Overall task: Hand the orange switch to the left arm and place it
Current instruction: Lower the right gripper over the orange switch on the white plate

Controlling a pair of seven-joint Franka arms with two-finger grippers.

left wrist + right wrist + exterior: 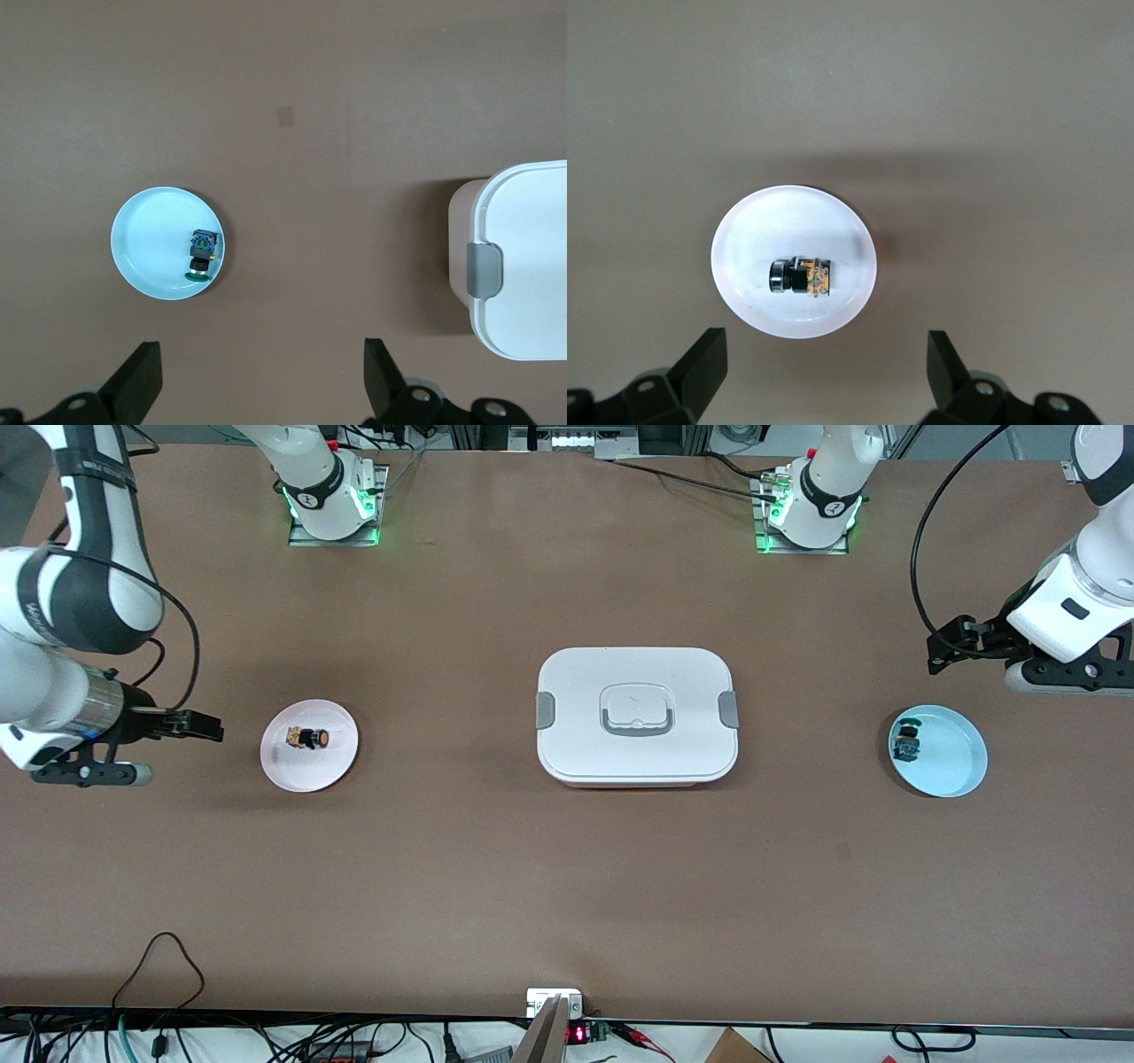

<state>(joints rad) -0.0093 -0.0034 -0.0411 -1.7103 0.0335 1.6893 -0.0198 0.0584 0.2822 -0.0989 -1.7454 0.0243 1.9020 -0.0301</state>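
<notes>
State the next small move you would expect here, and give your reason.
Probably the right gripper should move over the pink plate and descend onto the orange switch. Its fingers are open and empty, beside the plate. The left gripper waits open near the blue plate, the box between.

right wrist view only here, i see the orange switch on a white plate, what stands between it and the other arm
Observer: A white box, lid on, sits mid-table.
Operator: anything at the left arm's end
Observer: A blue plate there holds a blue-and-green switch.
Operator: where's the left arm
Observer: The left gripper hangs over the table beside the blue plate, jaws open and holding nothing.
</notes>
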